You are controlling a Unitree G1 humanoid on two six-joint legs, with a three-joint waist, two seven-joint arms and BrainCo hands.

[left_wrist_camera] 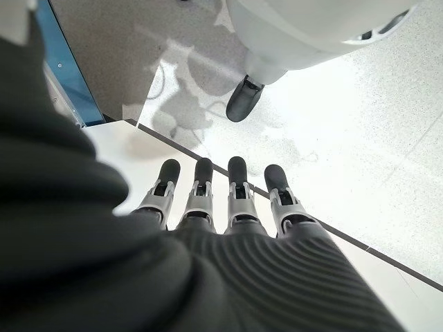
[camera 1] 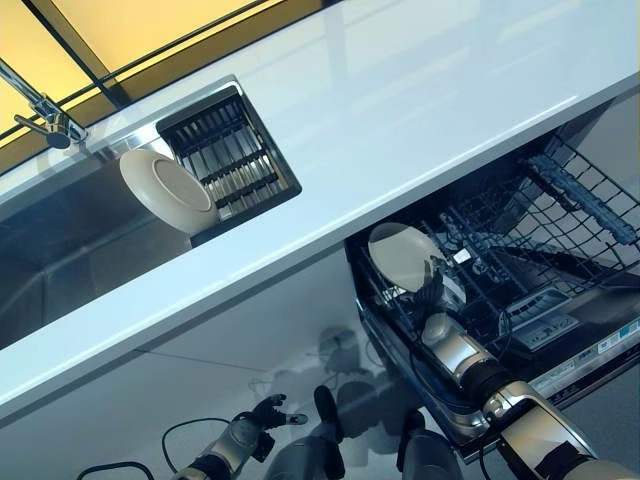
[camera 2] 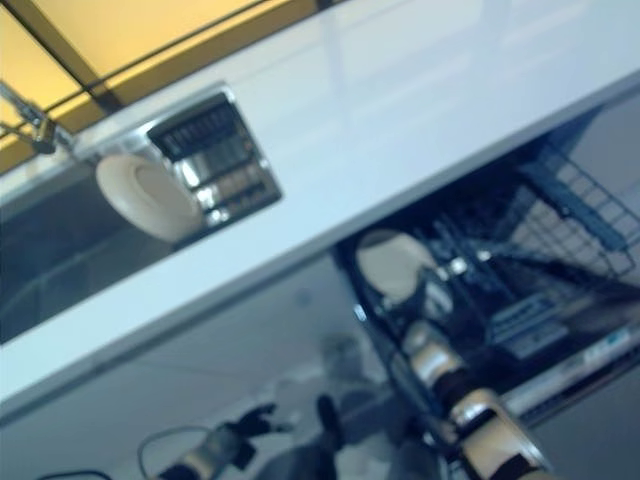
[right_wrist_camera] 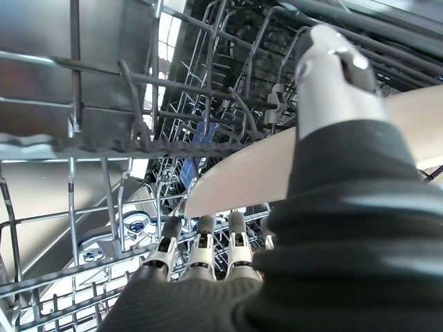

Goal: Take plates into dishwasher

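Observation:
A cream plate [camera 1: 400, 255] stands on edge at the near left end of the open dishwasher's lower rack [camera 1: 560, 230]. My right hand [camera 1: 440, 305] reaches down to it. In the right wrist view the thumb [right_wrist_camera: 332, 76] lies over the plate [right_wrist_camera: 235, 183] and the fingers [right_wrist_camera: 201, 238] curl under it, among the rack's wires. A second cream plate [camera 1: 165, 190] leans upright in the sink [camera 1: 60, 250] against a slotted drainer [camera 1: 235, 150]. My left hand [camera 1: 262, 415] hangs low by the floor with straight fingers [left_wrist_camera: 235, 187] and holds nothing.
A long pale counter [camera 1: 400, 120] runs between the sink and the dishwasher. A chrome tap [camera 1: 40, 110] stands at the sink's far left. Wire racks and tines [right_wrist_camera: 138, 90] crowd close around my right hand.

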